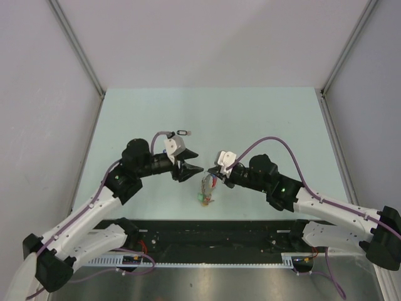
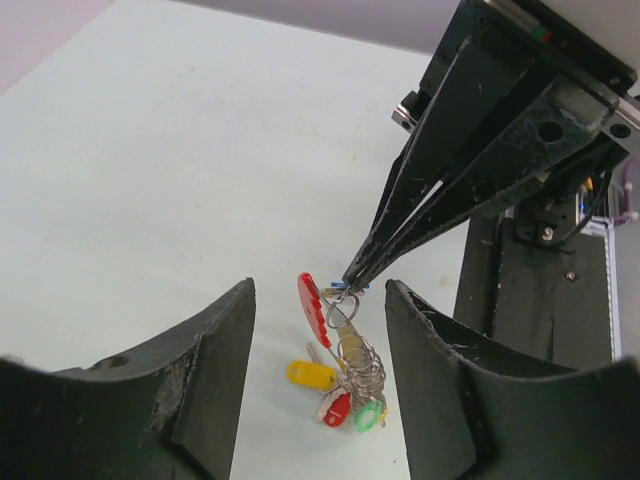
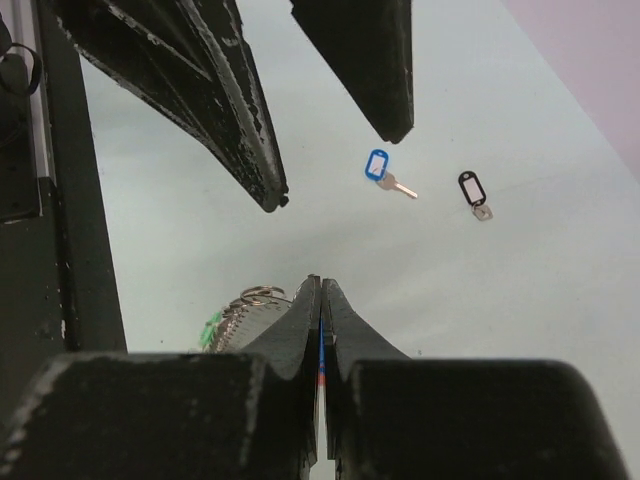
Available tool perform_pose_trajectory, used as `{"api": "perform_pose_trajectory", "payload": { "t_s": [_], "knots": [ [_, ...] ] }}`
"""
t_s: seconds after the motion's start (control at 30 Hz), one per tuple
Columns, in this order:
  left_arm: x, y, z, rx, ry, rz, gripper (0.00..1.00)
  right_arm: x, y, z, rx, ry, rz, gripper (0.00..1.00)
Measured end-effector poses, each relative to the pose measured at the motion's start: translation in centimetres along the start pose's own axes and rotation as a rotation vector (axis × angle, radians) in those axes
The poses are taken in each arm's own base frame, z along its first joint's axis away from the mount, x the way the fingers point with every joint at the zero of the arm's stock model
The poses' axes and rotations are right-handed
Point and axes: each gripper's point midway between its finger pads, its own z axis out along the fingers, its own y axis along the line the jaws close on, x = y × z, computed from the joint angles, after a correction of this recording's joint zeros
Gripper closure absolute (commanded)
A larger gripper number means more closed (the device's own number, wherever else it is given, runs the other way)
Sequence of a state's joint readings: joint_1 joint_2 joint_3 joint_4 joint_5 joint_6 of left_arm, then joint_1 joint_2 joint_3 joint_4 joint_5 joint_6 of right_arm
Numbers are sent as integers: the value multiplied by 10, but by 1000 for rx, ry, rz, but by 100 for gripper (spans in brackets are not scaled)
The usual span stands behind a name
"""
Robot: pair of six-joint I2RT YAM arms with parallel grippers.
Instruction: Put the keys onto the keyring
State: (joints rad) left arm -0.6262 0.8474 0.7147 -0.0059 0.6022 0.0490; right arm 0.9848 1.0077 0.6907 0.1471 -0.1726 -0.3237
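Top cam hung above & behind arm bases [image 1: 128, 237], looking down on whole table [image 1: 263, 119], far off. Left wrist cam looked fwd, v. close, at keyring [image 2: 345, 365]. Right wrist cam faced it from opp. side, also close. All 3 shared keyring.

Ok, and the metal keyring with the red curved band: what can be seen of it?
The silver metal keyring carries a red curved plastic-looking band, coiled wire loops and silver keys with a yellow tag, a red tag and a green tag. It hangs bunched from the shut right gripper, pinched at its top. The open left gripper flanks it without touching.
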Motion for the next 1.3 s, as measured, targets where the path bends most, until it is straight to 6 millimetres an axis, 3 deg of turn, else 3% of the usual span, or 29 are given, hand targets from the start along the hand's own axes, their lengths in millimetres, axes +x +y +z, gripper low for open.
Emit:
{"api": "perform_pose_trajectory", "payload": {
  "t_s": [0.27,0.57,0.87,1.3],
  "knots": [
    [30,0,10,129,195,3,45,8,1,-2,-10,32,-24,100],
    [64,-1,13,290,272,-77,54,10,2,-5,-15,43,-30,100],
    [65,-4,24,384,268,-107,64,9,5,-5,-33,39,-36,100],
    [77,-1,30,399,293,-140,66,8,9,-5,-52,33,-35,100]
  ]
}}
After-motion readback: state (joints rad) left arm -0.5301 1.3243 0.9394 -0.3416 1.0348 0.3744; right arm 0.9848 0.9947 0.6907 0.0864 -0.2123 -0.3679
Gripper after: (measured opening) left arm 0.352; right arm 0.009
